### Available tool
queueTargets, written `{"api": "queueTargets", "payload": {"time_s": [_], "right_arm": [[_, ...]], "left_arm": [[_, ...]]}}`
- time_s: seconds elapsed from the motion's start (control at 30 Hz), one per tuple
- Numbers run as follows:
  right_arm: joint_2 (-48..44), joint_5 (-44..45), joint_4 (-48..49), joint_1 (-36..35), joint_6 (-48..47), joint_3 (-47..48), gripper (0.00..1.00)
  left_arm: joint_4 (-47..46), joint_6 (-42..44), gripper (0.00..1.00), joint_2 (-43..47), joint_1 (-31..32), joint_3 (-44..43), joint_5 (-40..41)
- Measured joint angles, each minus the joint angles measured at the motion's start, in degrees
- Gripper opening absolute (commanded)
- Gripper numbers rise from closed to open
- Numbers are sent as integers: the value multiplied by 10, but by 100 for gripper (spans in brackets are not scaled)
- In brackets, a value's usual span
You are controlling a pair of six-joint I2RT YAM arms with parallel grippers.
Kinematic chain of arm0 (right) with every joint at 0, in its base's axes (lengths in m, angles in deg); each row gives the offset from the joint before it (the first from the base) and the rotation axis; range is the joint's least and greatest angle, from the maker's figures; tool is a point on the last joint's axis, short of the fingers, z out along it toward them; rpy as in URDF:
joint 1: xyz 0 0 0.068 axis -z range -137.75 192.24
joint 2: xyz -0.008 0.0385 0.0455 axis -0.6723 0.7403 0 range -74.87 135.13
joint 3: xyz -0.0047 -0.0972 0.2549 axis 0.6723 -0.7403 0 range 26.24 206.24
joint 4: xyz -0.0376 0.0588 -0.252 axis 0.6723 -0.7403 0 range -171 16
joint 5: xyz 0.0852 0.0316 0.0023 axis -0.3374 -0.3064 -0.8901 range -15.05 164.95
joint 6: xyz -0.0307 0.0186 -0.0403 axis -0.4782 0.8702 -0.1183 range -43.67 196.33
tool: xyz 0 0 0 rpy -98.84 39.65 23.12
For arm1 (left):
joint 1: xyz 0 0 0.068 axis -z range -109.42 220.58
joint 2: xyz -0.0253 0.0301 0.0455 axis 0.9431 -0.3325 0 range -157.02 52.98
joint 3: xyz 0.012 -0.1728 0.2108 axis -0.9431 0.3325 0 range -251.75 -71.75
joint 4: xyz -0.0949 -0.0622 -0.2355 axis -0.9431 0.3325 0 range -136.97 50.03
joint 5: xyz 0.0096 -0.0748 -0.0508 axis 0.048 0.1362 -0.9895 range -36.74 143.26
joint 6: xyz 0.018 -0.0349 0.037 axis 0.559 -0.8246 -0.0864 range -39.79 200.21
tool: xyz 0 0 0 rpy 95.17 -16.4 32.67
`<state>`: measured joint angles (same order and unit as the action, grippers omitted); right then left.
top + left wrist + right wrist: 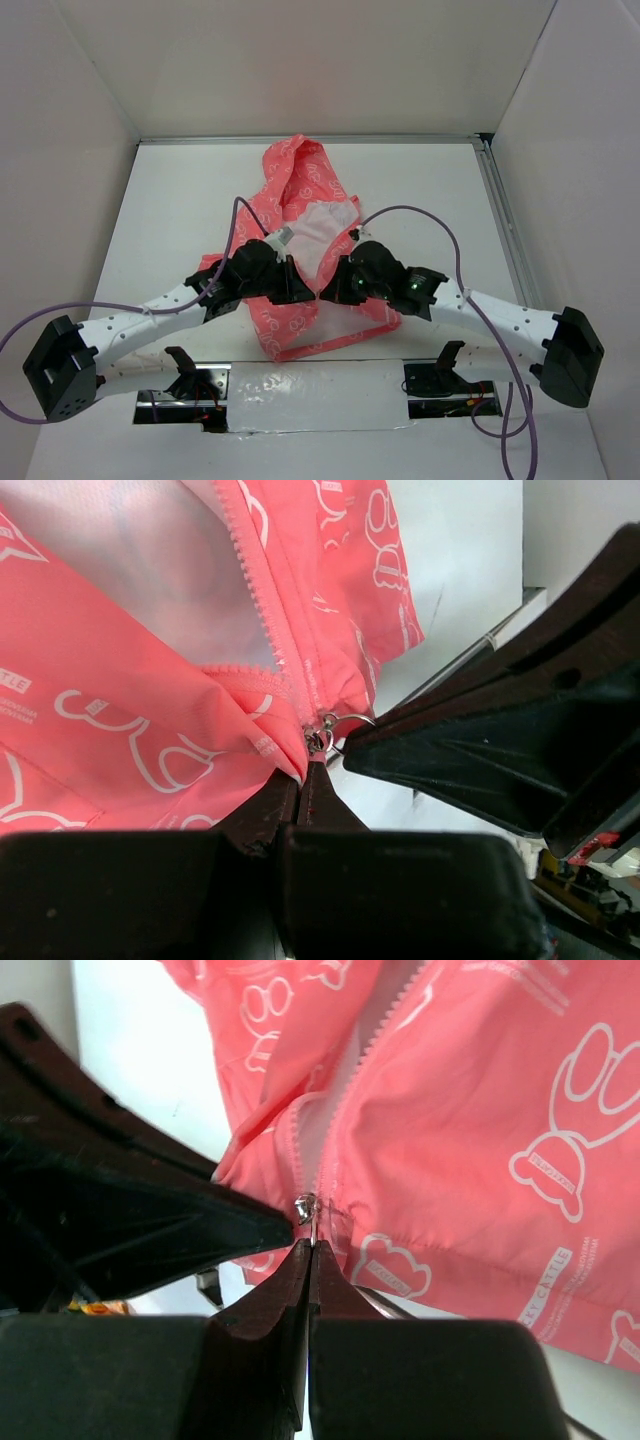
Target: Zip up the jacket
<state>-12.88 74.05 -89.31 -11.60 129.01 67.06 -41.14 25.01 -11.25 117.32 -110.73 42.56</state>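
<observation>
White counter [180, 200] is bearing the jacket [300, 180]; toward 6 o'clock, left claw [306, 778] is pinching its fabric as an anchor while right claw [311, 1248] is pinching the zipper pull [305, 1206].

A white table [170, 200] is enclosed by white walls [330, 60]. A metal rail [503, 220] is fitted along its right edge. A glossy strip [320, 395] is laid at the near edge.

A white table [180, 200] carries a coral-pink hooded jacket [300, 185] lying open near its middle, hood toward the far edge, hem toward a taped patch [310, 395] at the near edge.
</observation>
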Motion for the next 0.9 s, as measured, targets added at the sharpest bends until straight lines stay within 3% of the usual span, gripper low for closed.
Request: {"api": "queueTargets", "payload": {"time_s": [0.5, 0.9], "right_arm": [[97, -64, -80, 6, -74, 86, 0], [96, 86, -136, -45, -75, 121, 0]], "left_arm": [[16, 62, 0, 0, 8, 0, 0], [-17, 107, 0, 8, 10, 21, -14]]}}
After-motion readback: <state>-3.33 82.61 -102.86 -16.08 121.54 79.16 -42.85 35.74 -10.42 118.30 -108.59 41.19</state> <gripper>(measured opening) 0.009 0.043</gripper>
